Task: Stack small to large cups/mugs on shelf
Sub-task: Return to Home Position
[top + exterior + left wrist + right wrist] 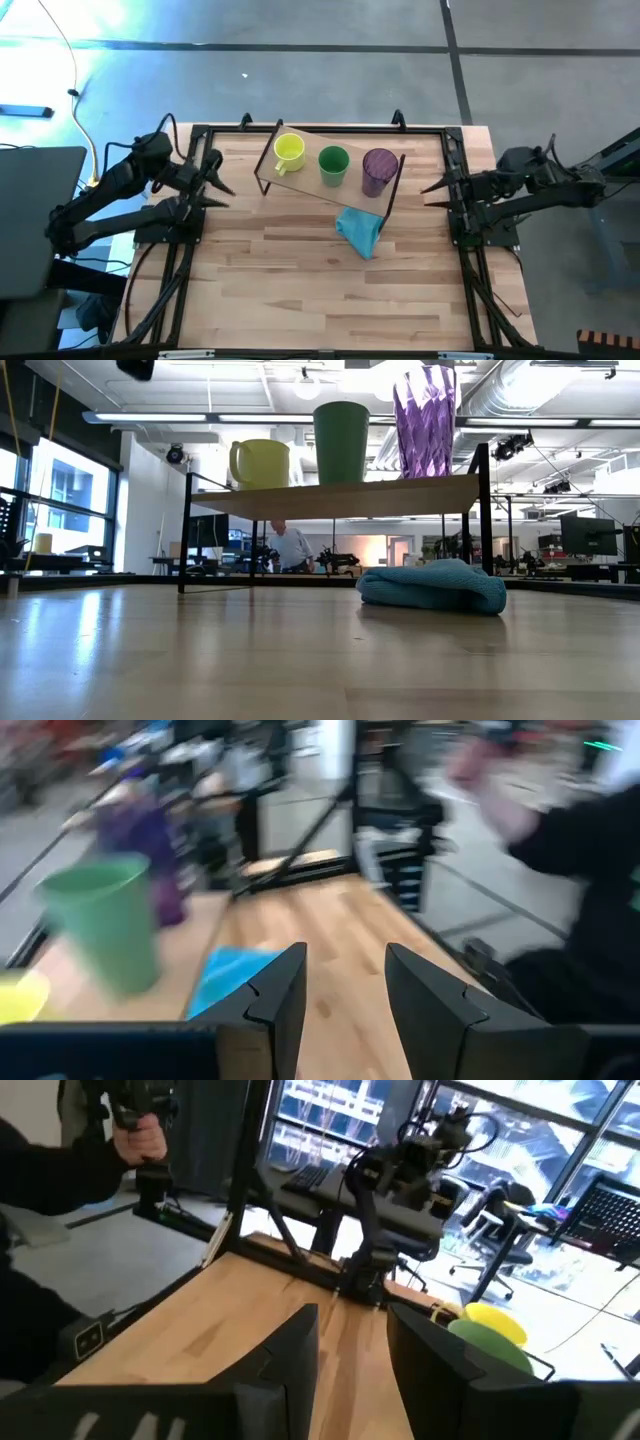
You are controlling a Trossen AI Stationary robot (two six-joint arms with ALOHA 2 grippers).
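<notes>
Since all three vessels stand in a row on the shelf [340, 497], with the yellow mug [289, 150] at its left-arm end, the green cup [333, 163] mid-board and the purple tumbler [379, 168] at its right-arm end, placing looks finished. I judge the step in hand to be the return to rest. It calls only for both arms to fold away from the shelf (no cup needs touching). The left gripper [222, 175], near the mug end, has its fingers parted and holds nothing. The right gripper [428, 196], near the tumbler end, is likewise spread and empty.
</notes>
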